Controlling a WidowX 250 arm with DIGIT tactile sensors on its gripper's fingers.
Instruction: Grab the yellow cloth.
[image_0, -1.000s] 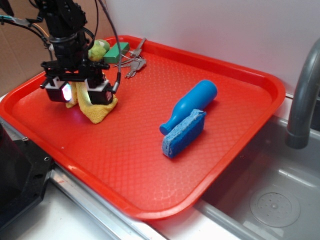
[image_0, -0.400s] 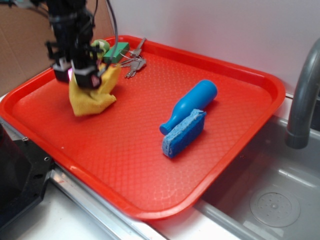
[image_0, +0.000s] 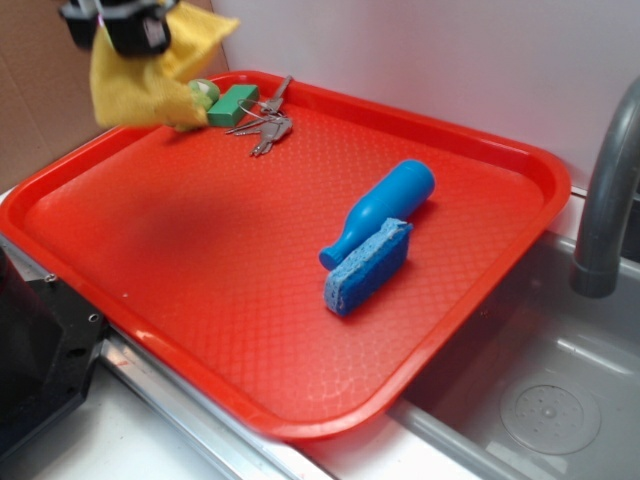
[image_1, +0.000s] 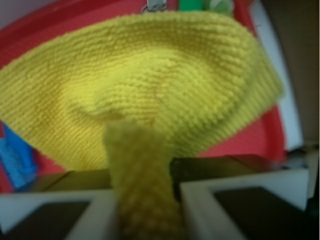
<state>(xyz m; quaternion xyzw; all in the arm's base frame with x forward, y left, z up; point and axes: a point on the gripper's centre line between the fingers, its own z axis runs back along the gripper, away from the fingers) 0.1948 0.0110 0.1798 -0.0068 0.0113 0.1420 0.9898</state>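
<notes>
The fuzzy mustard-yellow microfibre cloth hangs in the upper left of the frame, lifted clear of the red plastic tray. The black gripper has its jaws closed on a bunched fold of it. Below sit a small green-yellow plush toy, a green block and metal keys.

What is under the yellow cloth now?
The fuzzy mustard-yellow cloth hangs from the gripper above the red plastic tray. It partly covers the small green plush toy.
</notes>
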